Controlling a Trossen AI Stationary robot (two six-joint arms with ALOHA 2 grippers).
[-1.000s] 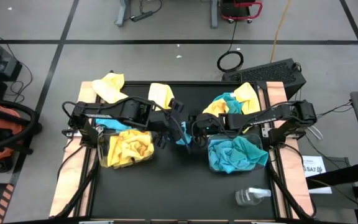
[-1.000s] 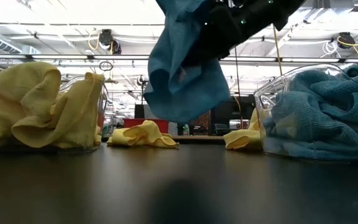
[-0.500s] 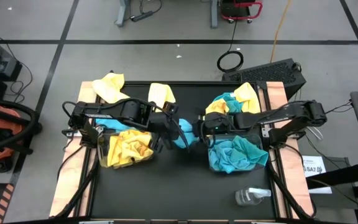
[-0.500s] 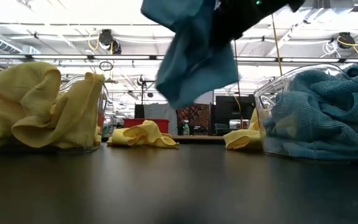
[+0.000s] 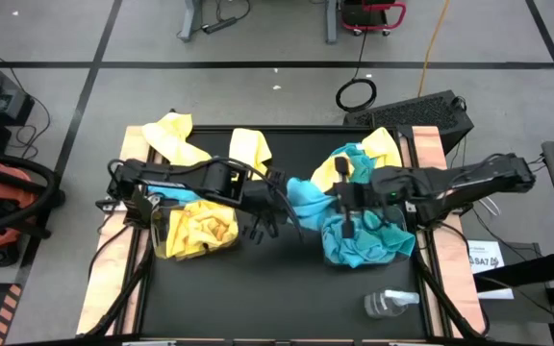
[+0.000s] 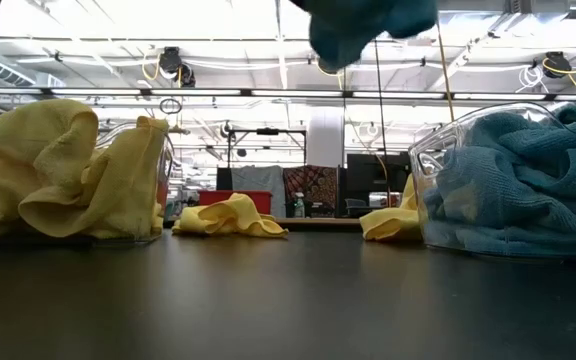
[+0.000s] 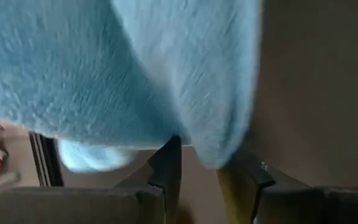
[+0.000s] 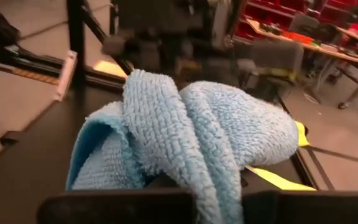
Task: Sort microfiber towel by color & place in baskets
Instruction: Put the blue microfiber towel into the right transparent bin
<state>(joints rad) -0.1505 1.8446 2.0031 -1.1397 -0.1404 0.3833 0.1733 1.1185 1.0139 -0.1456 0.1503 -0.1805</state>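
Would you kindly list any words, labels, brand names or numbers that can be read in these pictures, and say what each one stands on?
White sheet lying past the table's right edge: dark print on it, too small to read.
Clear plastic bottle near the table's front edge: no label can be made out.
Yellow and blue towels, both baskets, both arms: no text visible.
Room behind the table in the low view: no readable sign.

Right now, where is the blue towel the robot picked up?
High view: the blue towel hangs mid-table in the right gripper, between both baskets.
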